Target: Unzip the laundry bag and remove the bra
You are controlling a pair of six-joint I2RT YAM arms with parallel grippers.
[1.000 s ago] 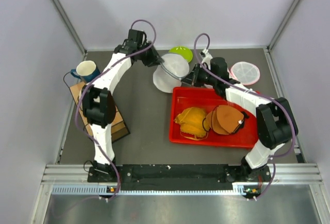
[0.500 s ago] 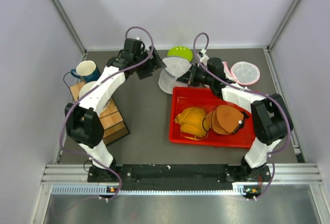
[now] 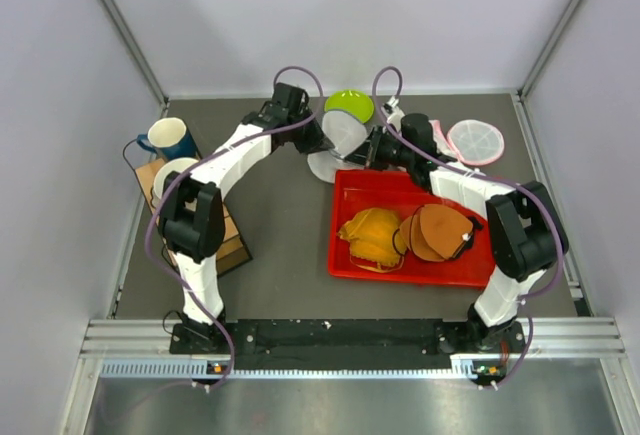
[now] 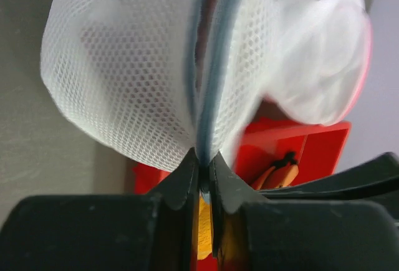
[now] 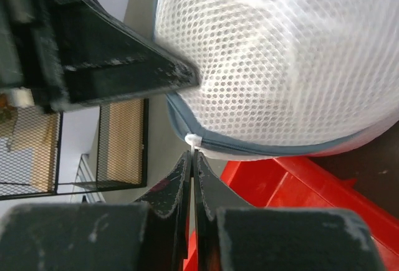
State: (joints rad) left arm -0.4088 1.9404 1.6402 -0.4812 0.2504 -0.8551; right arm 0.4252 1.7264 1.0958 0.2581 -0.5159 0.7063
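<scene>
The white mesh laundry bag (image 3: 338, 137) with a grey-blue zip rim hangs between both grippers at the back of the table, by the red tray's far left corner. My left gripper (image 3: 322, 133) is shut on the bag's rim seam (image 4: 204, 128), with the fingertips (image 4: 187, 171) pinched on the grey-blue edge. My right gripper (image 3: 370, 151) is shut on the small white zipper pull (image 5: 194, 141) at the end of the closed zip (image 5: 262, 146). The mesh (image 5: 280, 53) hides whatever is inside, so no bra shows in the bag.
A red tray (image 3: 350, 255) holds an orange bra (image 3: 372, 235) and a brown one (image 3: 438, 231). A green plate (image 3: 352, 103) lies behind the bag and a pink-rimmed mesh bag (image 3: 476, 140) lies at the back right. A blue mug (image 3: 168, 138) and a wooden box (image 3: 222, 235) stand at the left.
My left arm has swung right and its gripper has closed on the bag's rim near the right gripper. The right gripper has shifted slightly back and left.
</scene>
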